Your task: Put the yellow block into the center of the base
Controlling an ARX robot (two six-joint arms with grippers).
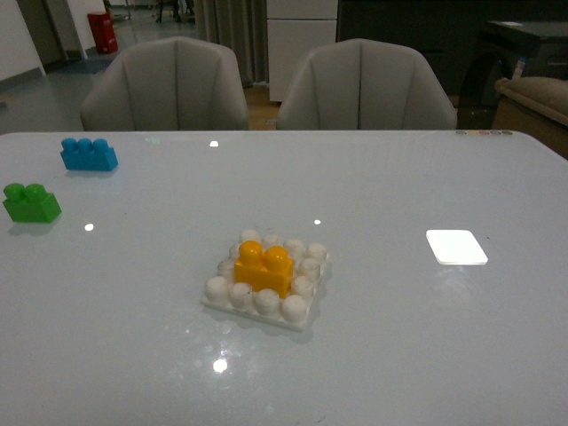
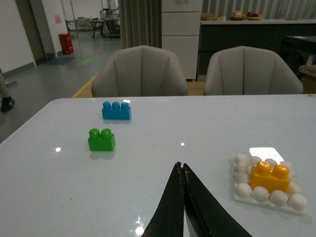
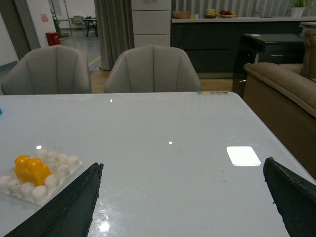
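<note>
Yellow block (image 1: 264, 268) seated on the middle studs of the white base (image 1: 266, 306), ringed by the base's outer row of studs, near the centre of the pale table (image 1: 399, 337). Green two-stud brick (image 1: 31, 202) and blue three-stud brick (image 1: 88, 154) well apart from the base, toward the table's far left, blue beyond green. Left gripper (image 2: 181, 168) above bare table, jaws pressed together tip to tip, nothing between them. Right gripper (image 3: 182, 170) spread wide, dark fingers (image 3: 79, 197) far apart at either edge of the wrist view, holding nothing. Two grey chairs (image 1: 169, 89) behind the far edge.
</note>
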